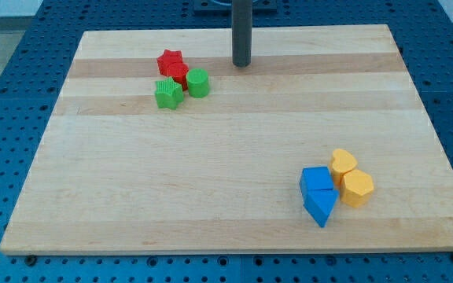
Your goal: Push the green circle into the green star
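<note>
Two green blocks sat together near the wooden board's [234, 196] top left: the green circle [198, 82] stood close to the green star [167, 93], under a red star [172, 64]. The rod's tip [241, 64], holding nothing, stood right of them.

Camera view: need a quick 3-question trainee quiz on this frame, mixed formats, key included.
1. True or false: my tip is touching the green circle.
2. Which block lies between the green circle and the green star, toward the view's top? A) red circle B) blue cube C) yellow hexagon
3. Fill in: the blue and yellow blocks sit near the view's bottom ____.

Key
1. False: my tip stands apart, up and to the view's right of the circle.
2. A, the red circle.
3. Right: blue blocks, yellow blocks.
</note>
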Motion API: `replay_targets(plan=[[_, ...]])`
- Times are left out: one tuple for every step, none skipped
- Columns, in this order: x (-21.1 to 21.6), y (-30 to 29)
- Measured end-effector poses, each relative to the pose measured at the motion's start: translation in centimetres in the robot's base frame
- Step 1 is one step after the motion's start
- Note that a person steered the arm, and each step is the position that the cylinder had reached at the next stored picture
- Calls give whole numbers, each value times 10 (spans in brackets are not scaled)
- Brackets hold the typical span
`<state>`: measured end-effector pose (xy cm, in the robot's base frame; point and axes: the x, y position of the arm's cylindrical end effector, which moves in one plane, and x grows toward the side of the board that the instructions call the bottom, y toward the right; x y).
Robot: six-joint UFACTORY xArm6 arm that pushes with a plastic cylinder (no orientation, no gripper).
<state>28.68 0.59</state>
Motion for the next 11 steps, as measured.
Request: replay_targets(plan=[[0, -9], [8, -23], [21, -30], [37, -33], [53, -40], [61, -46], [61, -52], [61, -57], [61, -63], [61, -73], [61, -82]])
